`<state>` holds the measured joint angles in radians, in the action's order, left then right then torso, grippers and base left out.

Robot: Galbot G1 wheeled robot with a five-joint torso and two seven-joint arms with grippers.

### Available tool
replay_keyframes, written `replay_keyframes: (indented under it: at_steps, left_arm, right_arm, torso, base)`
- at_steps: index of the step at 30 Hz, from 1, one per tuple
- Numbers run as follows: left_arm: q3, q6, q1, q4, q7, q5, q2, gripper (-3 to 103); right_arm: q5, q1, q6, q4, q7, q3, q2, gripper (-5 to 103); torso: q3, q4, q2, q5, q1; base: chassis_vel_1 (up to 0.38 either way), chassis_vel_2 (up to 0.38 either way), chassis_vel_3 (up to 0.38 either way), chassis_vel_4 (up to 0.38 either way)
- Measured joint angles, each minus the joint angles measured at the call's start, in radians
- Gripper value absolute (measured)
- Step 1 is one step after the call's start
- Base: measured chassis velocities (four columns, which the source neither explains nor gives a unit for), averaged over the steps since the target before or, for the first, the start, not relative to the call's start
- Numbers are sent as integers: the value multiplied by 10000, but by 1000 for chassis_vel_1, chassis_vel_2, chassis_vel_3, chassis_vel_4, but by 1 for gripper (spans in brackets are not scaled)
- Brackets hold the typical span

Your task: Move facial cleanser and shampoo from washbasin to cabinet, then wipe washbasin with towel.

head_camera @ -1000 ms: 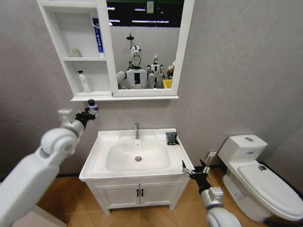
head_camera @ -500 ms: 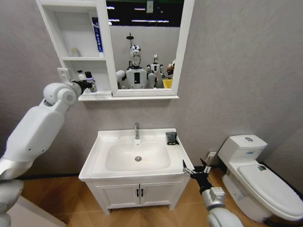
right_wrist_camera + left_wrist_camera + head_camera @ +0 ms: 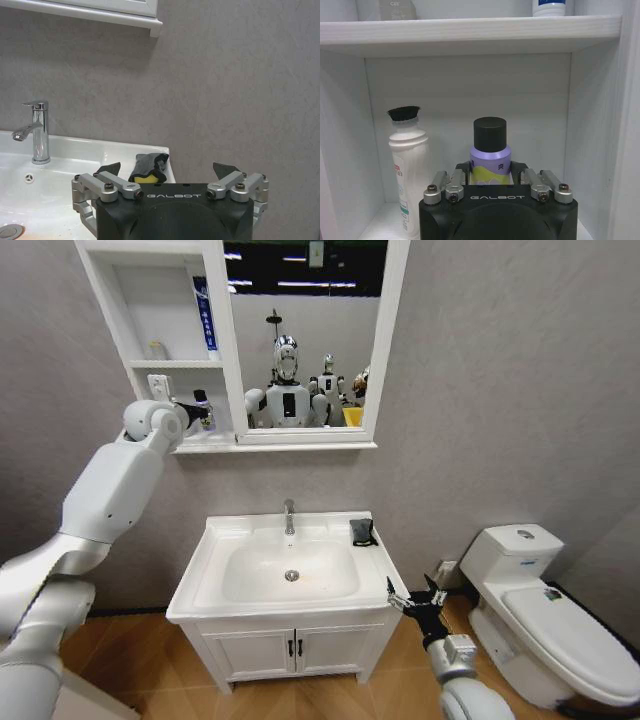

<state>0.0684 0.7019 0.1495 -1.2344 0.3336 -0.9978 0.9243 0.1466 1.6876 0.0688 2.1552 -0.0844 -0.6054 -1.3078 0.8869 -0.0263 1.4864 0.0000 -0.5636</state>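
Note:
My left gripper (image 3: pixel 197 412) reaches into the lowest compartment of the white cabinet (image 3: pixel 140 362) and is shut on a purple bottle with a black cap (image 3: pixel 489 152). The bottle stands upright between the jaws; whether its base rests on the shelf is hidden. Beside it in the same compartment stands a white bottle with a black top (image 3: pixel 408 170). I cannot tell which is the shampoo and which the facial cleanser. The black-grey towel (image 3: pixel 363 532) lies on the back right corner of the washbasin (image 3: pixel 228 540). My right gripper (image 3: pixel 413 602) hangs open off the basin's front right corner, with the towel (image 3: pixel 150 166) ahead of it.
A chrome tap (image 3: pixel 289 516) stands behind the bowl. A blue-and-white tube (image 3: pixel 204 316) leans in the cabinet's top compartment. The mirror (image 3: pixel 305 335) adjoins the cabinet. A white toilet (image 3: pixel 545 600) stands to the right, and the vanity doors (image 3: pixel 295 648) are below the basin.
My left arm rose from under the cabinet and carried the purple bottle into the lowest compartment, then further right inside it. The right arm stayed put.

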Motion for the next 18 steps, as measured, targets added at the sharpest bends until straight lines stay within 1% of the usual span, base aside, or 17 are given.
replay_keyframes:
  at_steps: [5, 12, 13, 14, 15, 17, 18]
  left_arm:
    - [7, 42, 89, 302, 7, 23, 193, 42]
    - [42, -5, 93, 402, 58, 197, 282, 42]
    - [72, -23, 106, 412, 88, 238, 301, 39]
    - [94, -60, 134, 449, 111, 290, 330, 43]
    - [94, -60, 134, 449, 111, 290, 330, 43]
    - [106, -131, 162, 505, 118, 468, 378, 55]
    - [106, -131, 162, 505, 118, 468, 378, 55]
  right_arm:
    - [9, -56, -14, -97, 2, 0, 36, 100]
    - [76, -149, -25, -151, 5, -33, 68, 100]
    - [91, -167, -24, -163, 9, -37, 81, 100]
    - [101, -174, -23, -171, 13, -39, 84, 100]
    - [101, -174, -23, -171, 13, -39, 84, 100]
    - [111, -173, -23, -181, 23, -41, 85, 100]
    - [111, -173, -23, -181, 23, -41, 85, 100]
  torso:
    - [0, -1, 0, 0, 0]
    - [0, -1, 0, 0, 0]
    - [0, 0, 0, 0, 1]
    - [0, -1, 0, 0, 2]
    - [0, -1, 0, 0, 2]
    - [0, -2, 0, 1, 2]
    - [0, -2, 0, 1, 2]
  base:
    - [0, 0, 0, 0]
    - [0, 0, 0, 0]
    - [0, 0, 0, 0]
    - [0, 0, 0, 0]
    - [0, 0, 0, 0]
    - [0, 0, 0, 0]
    - [0, 0, 0, 0]
